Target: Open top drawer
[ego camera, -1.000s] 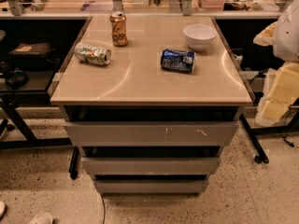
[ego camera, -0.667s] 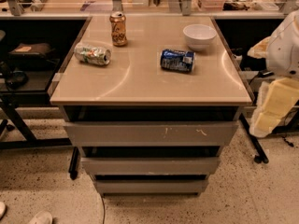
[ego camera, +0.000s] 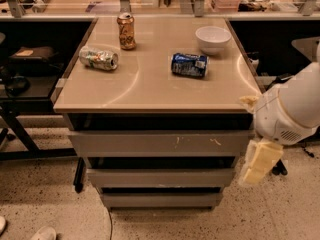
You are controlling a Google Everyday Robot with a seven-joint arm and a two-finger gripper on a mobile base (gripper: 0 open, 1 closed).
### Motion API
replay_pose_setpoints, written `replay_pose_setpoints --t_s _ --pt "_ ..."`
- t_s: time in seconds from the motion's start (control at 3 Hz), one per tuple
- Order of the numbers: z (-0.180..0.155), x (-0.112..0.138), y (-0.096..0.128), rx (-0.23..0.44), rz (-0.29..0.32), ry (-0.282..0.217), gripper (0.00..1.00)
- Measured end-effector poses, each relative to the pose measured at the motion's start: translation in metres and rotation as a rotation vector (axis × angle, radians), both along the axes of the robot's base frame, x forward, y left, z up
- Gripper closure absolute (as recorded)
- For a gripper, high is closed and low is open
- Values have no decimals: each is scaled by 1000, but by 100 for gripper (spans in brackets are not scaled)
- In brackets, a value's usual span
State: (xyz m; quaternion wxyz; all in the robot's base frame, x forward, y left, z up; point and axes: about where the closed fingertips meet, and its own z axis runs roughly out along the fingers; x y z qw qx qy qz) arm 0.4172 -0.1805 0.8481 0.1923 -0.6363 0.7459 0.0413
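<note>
Gripper (ego camera: 256, 166) has dropped beside the top drawer (ego camera: 160, 143).

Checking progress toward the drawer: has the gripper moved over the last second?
Yes. The gripper has dropped and shifted left, and is now beside the right end of the top drawer front.

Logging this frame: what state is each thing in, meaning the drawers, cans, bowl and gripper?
top drawer: closed, no interior showing.
middle drawer: closed.
lowest drawer: closed.
brown can: standing upright.
green can: lying on its side.
blue can: lying on its side.
white bowl: upright, looks empty.
gripper: hangs at the top drawer's right end, pointing down; contact unclear.
</note>
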Motion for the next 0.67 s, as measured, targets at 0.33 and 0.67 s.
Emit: replay_pose_setpoints --t_s 0.33,0.67 --pt "-56 9 9 69 65 -45 0" --pt "-54 17 9 63 72 -81 0"
